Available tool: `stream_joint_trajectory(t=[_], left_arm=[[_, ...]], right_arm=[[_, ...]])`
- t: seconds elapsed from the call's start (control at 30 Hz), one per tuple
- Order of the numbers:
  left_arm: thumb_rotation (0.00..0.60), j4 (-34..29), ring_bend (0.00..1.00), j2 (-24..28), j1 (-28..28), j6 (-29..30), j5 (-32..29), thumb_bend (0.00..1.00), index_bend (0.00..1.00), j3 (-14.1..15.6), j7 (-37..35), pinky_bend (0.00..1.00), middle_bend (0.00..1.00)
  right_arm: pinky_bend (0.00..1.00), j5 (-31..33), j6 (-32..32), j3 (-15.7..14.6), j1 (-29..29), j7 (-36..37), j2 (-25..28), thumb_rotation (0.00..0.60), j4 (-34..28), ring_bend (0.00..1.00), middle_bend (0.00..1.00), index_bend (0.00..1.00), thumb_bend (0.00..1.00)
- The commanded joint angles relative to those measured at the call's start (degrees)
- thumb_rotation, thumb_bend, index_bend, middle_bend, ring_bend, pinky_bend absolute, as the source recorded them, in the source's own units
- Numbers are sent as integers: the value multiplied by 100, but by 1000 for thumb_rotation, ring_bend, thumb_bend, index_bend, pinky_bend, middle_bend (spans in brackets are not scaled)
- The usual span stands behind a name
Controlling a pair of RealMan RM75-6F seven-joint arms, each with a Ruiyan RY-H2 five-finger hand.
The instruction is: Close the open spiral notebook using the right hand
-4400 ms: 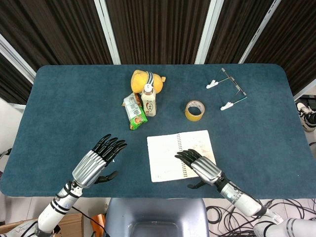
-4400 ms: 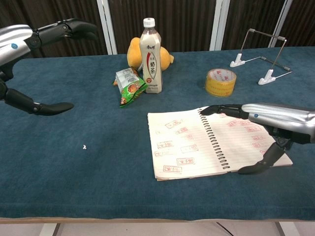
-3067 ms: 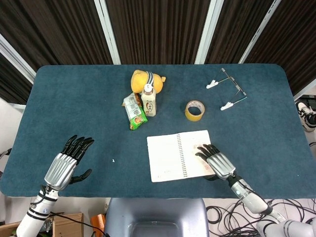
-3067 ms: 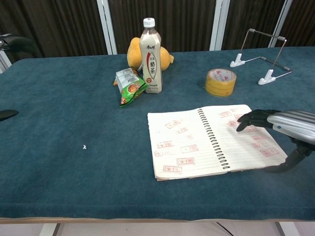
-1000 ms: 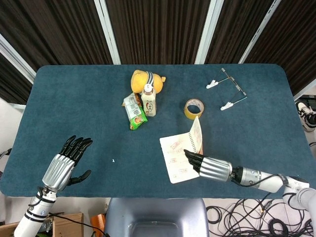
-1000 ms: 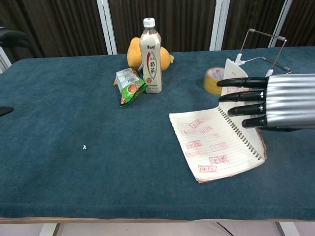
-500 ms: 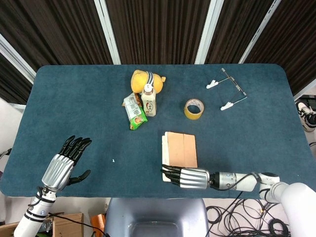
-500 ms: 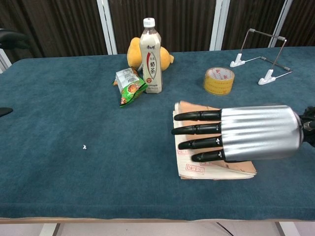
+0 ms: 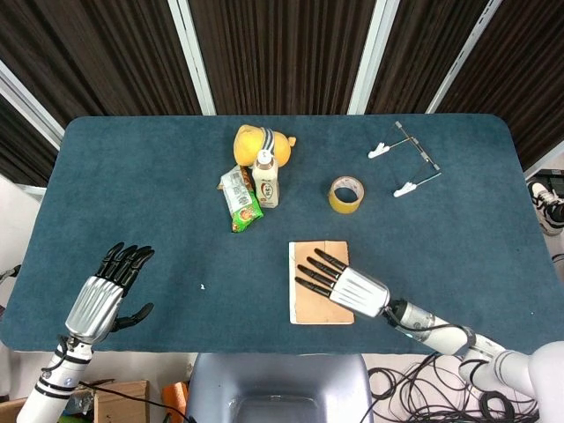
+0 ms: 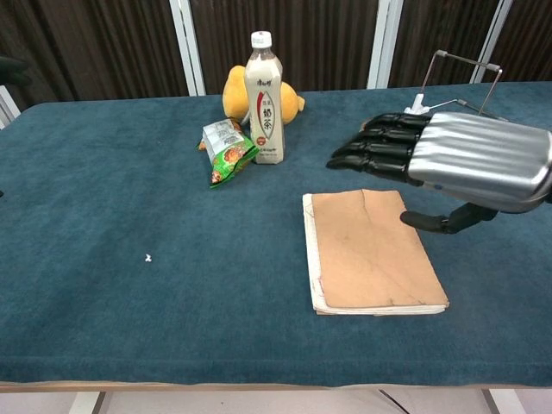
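The spiral notebook [image 9: 322, 254] [image 10: 371, 250] lies flat with its brown cardboard cover on top, at the front middle of the table. My right hand [image 9: 339, 284] [image 10: 448, 159] hovers above the notebook with fingers spread and holds nothing; in the chest view it is lifted clear of the cover. My left hand [image 9: 104, 292] hovers open over the table's front left corner and barely shows in the chest view.
Behind the notebook stands a roll of yellow tape [image 9: 346, 195], hidden by my right hand in the chest view. A milk tea bottle [image 10: 264, 99], a yellow plush toy [image 9: 256, 143] and a green snack packet [image 10: 226, 152] sit back left. A wire stand [image 9: 404, 160] is back right.
The cover has dropped flat and the notebook is closed. My right hand has lifted off it and pulled back to the right. The left hand has shifted slightly down and left.
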Motion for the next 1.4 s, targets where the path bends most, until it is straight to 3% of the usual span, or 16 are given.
stream_joint_trajectory(t=[0.03, 0.17, 0.37, 0.73, 0.87, 1.0, 1.1, 1.17, 1.3, 1.4], left_arm=[[600, -3, 86, 35, 18, -18, -14, 252, 103, 20, 35, 62, 116], [600, -18, 85, 74, 48, -27, -49, 254, 103, 32, 60, 61, 115], [600, -20, 85, 66, 58, -33, -57, 252, 103, 24, 54, 61, 116], [600, 26, 85, 57, 52, -56, -76, 253, 103, 0, 33, 61, 116], [600, 71, 85, 76, 70, -49, -85, 253, 103, 8, -3, 61, 116], [600, 130, 85, 195, 152, -39, -160, 253, 104, 55, 59, 61, 115], [600, 176, 86, 389, 308, 8, -382, 254, 103, 84, 171, 61, 115], [600, 193, 85, 548, 460, 80, -605, 253, 104, 88, 265, 61, 116], [600, 128, 86, 880, 788, 237, -1065, 252, 106, 107, 349, 58, 115], [600, 15, 81, 1099, 1028, 360, -1333, 254, 103, 131, 222, 55, 114]], right_arm=[[173, 1153, -1105, 140, -288, 855, 562, 600, -1085, 126, 109, 0, 481], [174, 1620, -1856, 182, -168, 1500, 638, 600, -1381, 140, 111, 0, 581], [175, 1627, -2387, 132, -13, 1861, 463, 600, -1322, 144, 111, 0, 598], [175, 1512, -2706, 123, 122, 1856, 162, 600, -1116, 146, 108, 0, 599], [174, 1425, -2516, 157, 81, 1969, 137, 600, -1069, 147, 108, 0, 599], [168, 1357, -1521, 329, -291, 2012, 444, 600, -1238, 147, 108, 0, 596], [158, 1545, -733, 481, -744, 1809, 934, 600, -1494, 144, 108, 0, 480], [139, 1760, -346, 544, -1064, 1577, 1355, 600, -1723, 120, 107, 0, 345], [30, 2288, -28, 555, -1581, 1189, 2197, 600, -2423, 8, 24, 0, 121], [0, 2506, 138, 492, -1911, 1185, 2649, 600, -2868, 0, 0, 0, 60]])
